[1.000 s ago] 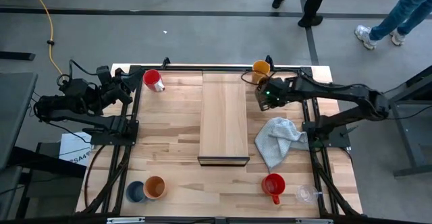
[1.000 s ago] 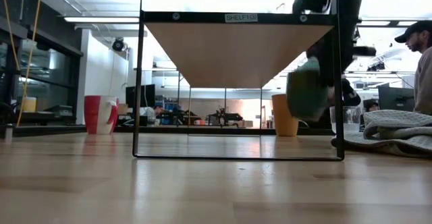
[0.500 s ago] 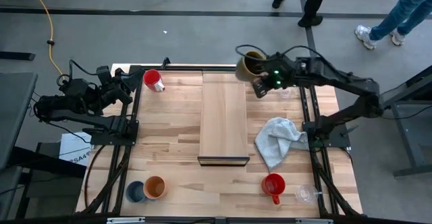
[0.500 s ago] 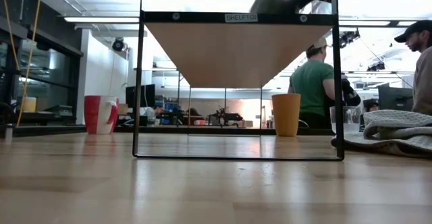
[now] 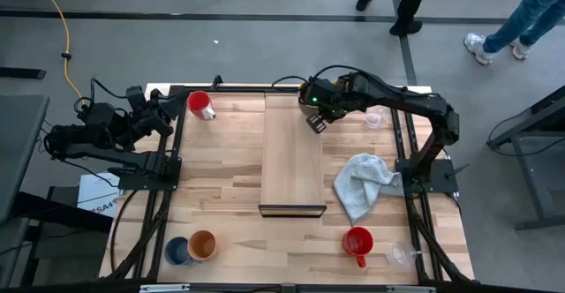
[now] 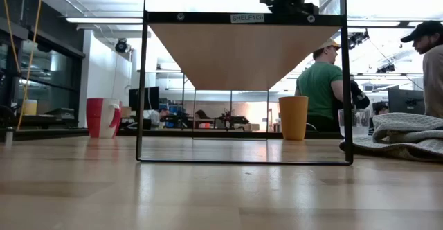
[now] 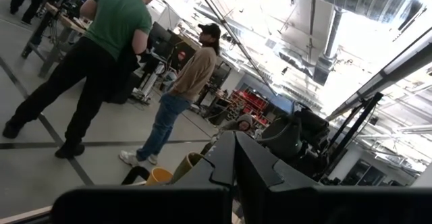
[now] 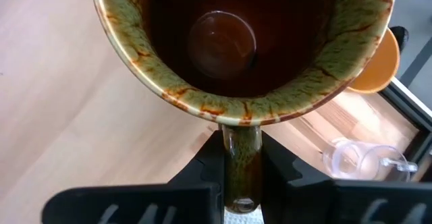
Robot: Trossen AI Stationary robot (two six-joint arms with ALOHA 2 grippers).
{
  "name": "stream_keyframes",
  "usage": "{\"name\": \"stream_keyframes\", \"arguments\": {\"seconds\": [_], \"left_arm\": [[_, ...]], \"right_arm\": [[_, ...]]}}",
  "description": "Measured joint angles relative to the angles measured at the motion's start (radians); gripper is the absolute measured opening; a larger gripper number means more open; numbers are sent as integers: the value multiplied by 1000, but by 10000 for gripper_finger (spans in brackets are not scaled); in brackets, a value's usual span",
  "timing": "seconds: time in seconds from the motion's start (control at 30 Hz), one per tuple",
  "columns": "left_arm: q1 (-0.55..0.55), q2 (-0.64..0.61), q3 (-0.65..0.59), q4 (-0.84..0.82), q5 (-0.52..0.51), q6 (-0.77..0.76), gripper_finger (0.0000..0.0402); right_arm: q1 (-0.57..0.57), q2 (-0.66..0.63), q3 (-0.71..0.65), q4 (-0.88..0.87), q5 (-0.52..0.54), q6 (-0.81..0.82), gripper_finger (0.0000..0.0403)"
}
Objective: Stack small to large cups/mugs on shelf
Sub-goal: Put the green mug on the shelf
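My right gripper [image 5: 314,115] is over the far end of the shelf [image 5: 293,165], shut on the large olive-brown mug [image 8: 202,106], which the gripper itself hides in the high view. An orange cup [image 6: 293,118] and a clear glass cup [image 5: 375,116] stand on the table right of the shelf's far end. A red mug [image 5: 201,105] stands at the far left. A blue cup [image 5: 177,251] and an orange cup [image 5: 204,244] stand at the near left. A red mug [image 5: 357,242] and a glass cup [image 5: 399,254] stand at the near right. My left gripper [image 5: 168,115] waits, shut, at the table's left edge. My right gripper pinches the mug's handle [image 8: 241,150] between its two fingers, coming steeply from above. The mug hangs beyond the fingertips with its mouth turned up toward the wrist, over the shelf's pale board. Whether its base touches the board I cannot tell.
A pale grey cloth [image 5: 364,183] lies crumpled on the table right of the shelf. The shelf stands on a dark metal frame [image 6: 140,84] above the tabletop. People stand on the floor beyond the far edge.
My right gripper has risen from the table by the orange cup, carrying the olive-brown mug up and toward the table's left, and now stands over the shelf's far end. Its wrist has rolled on the way. The orange cup behind it now shows.
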Motion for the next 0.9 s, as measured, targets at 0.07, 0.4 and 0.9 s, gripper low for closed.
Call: {"name": "stream_keyframes", "arguments": {"seconds": [0.07,0.4,0.9], "left_arm": [[0,0,0,0,0,0,1],[0,0,0,0,0,0,1],[0,0,0,0,0,0,1]], "right_arm": [[0,10,15,1,-2,0,25],[-6,35,25,-22,-22,21,25],[-6,36,24,-9,-13,39,73]]}}
